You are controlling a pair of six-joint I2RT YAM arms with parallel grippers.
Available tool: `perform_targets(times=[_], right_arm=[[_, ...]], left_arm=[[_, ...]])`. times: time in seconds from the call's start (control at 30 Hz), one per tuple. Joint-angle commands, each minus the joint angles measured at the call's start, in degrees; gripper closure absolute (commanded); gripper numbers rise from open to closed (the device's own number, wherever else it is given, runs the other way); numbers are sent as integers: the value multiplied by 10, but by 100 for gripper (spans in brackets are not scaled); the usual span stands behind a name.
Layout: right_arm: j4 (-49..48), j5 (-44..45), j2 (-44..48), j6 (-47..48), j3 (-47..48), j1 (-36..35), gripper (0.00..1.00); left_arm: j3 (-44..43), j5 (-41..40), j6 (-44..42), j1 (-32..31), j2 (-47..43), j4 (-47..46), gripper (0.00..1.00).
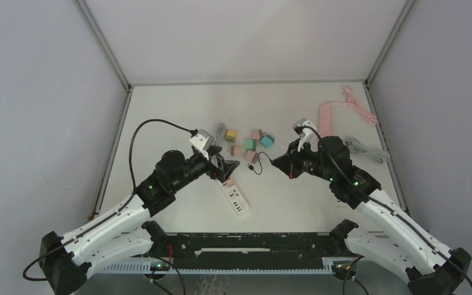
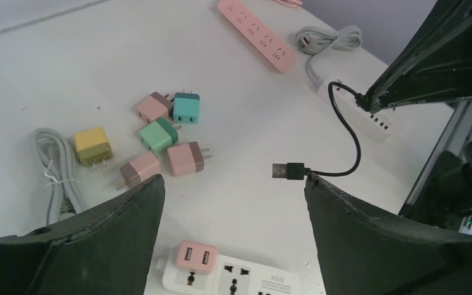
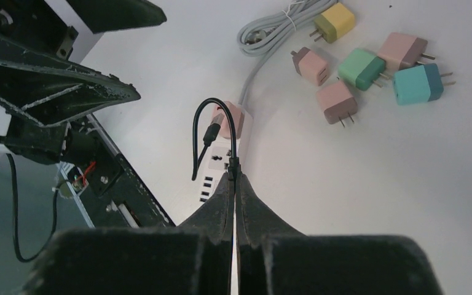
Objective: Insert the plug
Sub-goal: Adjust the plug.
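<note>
While right fingers (image 3: 218, 206) pinch its limp cable (image 3: 195, 135) and left fingers (image 2: 123, 221) gape, the plug (image 2: 283, 170) may miss the adapter (image 2: 196, 256).

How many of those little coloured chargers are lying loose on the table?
6, in one cluster: yellow at the left end by the grey cable; teal at the right end, back pink beside it; green in the middle; left pink and right pink nearest the arms. None looks hidden.
</note>
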State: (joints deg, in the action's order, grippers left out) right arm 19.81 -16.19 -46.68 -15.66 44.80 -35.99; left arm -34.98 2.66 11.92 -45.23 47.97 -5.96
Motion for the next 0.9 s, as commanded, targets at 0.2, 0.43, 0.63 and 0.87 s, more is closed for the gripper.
perform_targets(times=[0.2, 0.43, 0.63, 0.87], right_arm=[[43, -67, 0, 146, 64, 5, 100], [34, -142, 12, 210, 75, 5, 100], [37, -188, 31, 241, 76, 4, 100], [28, -204, 31, 251, 75, 1, 100]], left_arm=[[-60, 162, -232, -1, -4, 114, 12], [-71, 260, -285, 0, 16, 135, 15], [-95, 405, -303, 28, 47, 166, 15], [-153, 479, -317, 31, 114, 221, 19]])
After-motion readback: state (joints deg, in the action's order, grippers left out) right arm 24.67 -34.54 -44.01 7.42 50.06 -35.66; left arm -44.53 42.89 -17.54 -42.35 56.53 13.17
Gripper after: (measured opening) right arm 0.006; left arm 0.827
